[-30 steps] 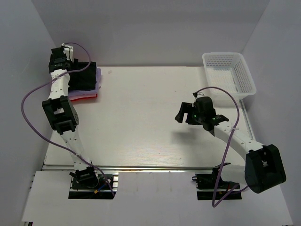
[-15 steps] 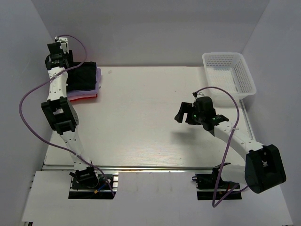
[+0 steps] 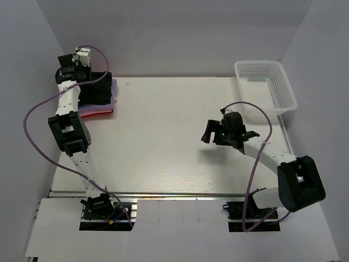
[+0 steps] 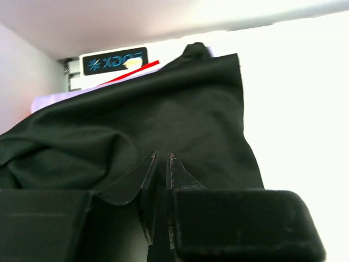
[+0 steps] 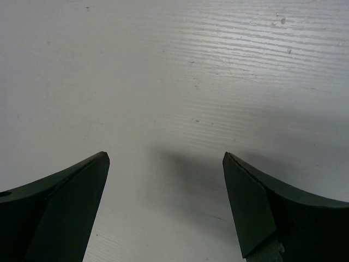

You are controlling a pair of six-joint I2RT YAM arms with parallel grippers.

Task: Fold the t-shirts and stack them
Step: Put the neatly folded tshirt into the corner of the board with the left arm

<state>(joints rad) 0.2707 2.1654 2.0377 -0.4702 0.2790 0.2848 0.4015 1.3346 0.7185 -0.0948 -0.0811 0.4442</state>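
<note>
Left wrist view, item one: left gripper [image 4: 162, 158], jaws drawn together with only a thin dark slit between the tips; no cloth shows between them.

Item two: black t-shirt [image 4: 180, 120], lying just beyond and beneath those jaws, folded, its surface rumpled to the jaws' left.

Item three: lavender t-shirt [image 4: 46, 101], a pale edge showing past the black one, beyond the jaws and to their left.

Item four: red t-shirt [image 3: 101, 111], seen from the top external view as the bottom layer of the same pile, its edge showing on the near side.

Item five: right gripper [image 5: 166, 158], jaws wide apart, holding nothing; only bare white table [image 5: 180, 65] lies between and ahead of them.

Item six: white mesh basket [image 3: 256, 63], well beyond the right jaws, nothing visible inside.

Status, as a judgement: all three shirts sit folded in one stack, black on top. The task looks essentially complete. At most, smoothing the black top layer and squaring the pile's edges remain.
</note>
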